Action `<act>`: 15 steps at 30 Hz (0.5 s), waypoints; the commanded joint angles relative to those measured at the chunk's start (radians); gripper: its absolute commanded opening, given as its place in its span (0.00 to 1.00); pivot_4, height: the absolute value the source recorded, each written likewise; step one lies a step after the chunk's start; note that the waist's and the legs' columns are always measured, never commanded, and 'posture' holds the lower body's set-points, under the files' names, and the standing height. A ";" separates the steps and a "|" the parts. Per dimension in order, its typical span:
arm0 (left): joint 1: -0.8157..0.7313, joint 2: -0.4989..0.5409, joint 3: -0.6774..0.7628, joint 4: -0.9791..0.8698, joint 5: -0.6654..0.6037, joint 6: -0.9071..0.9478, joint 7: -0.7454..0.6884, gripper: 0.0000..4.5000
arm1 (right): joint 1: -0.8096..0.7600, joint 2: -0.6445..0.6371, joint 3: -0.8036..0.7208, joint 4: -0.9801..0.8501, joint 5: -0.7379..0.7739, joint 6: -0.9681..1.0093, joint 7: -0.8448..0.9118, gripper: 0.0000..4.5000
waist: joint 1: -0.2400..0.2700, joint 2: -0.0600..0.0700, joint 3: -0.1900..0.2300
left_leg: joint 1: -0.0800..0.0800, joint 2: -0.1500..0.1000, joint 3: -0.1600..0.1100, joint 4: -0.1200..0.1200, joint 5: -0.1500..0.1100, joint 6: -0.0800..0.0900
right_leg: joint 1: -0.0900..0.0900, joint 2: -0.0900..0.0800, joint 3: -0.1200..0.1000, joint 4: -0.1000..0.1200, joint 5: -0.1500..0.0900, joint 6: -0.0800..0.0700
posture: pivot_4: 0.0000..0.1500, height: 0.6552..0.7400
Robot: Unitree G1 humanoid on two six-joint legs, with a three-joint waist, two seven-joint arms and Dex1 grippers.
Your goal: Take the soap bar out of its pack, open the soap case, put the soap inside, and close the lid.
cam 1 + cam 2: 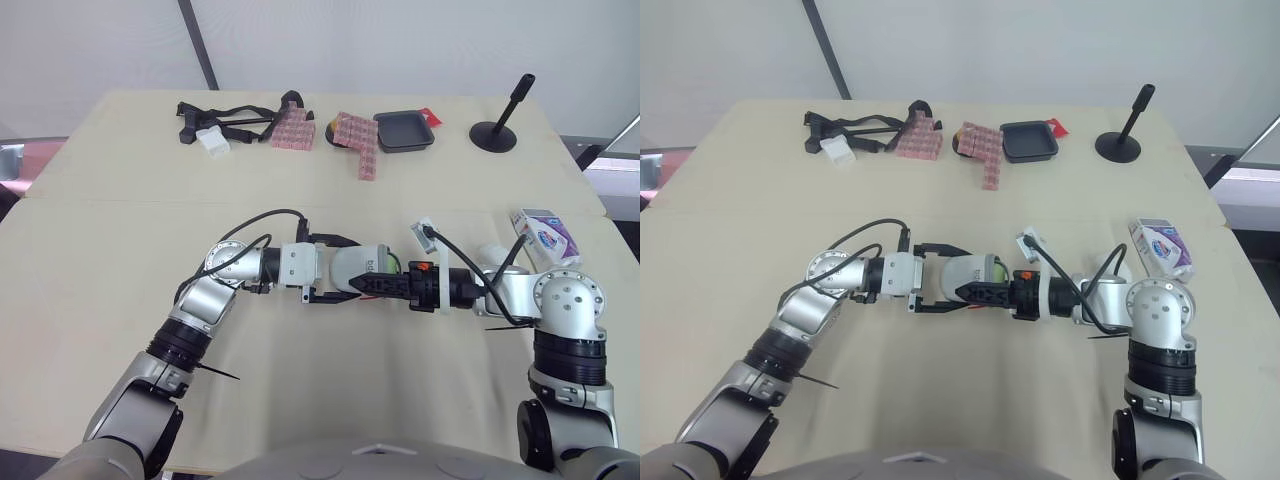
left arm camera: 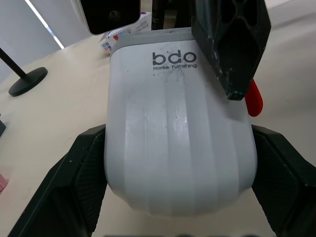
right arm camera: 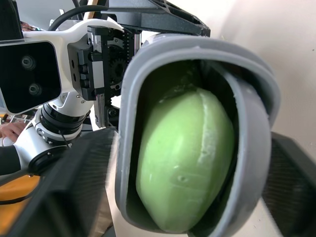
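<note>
Left gripper is clamped on the soap case by its two long sides, a bit to the robot's left of the soap pack. Green soap already sits inside, lid ajar. Right gripper is at the case's end nearest the pack, can't tell if it's gripping or loose. IMO the case is light, stiff plastic but smooth, so prob slippery. Keep hold on the sides and press the lid near its free edge. Soap's slick, leave it alone.
</note>
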 commanded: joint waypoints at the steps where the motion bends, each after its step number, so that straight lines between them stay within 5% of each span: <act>1: -0.006 -0.002 0.004 -0.033 -0.017 -0.023 0.003 0.81 | -0.015 -0.006 -0.013 -0.010 0.043 0.006 0.003 0.59 | 0.000 0.000 0.000 | 0.000 0.000 0.000 0.000 0.000 0.000 | 0.000 0.000 0.000 0.000 0.000 0.000 | 1.00 1.00; 3: -0.007 -0.001 0.004 -0.030 -0.015 -0.026 0.004 0.81 | -0.014 -0.010 -0.012 -0.006 0.049 0.002 -0.001 0.47 | 0.000 0.000 0.000 | 0.000 0.000 0.000 0.000 0.000 0.000 | 0.000 0.000 0.000 0.000 0.000 0.000 | 1.00 1.00; 15: -0.026 -0.008 0.010 -0.001 0.004 -0.058 0.029 0.81 | -0.026 -0.022 -0.005 0.018 0.060 -0.012 0.004 0.47 | 0.000 0.000 0.000 | 0.000 0.000 0.000 0.000 0.000 0.000 | 0.000 0.000 0.000 0.000 0.000 0.000 | 1.00 1.00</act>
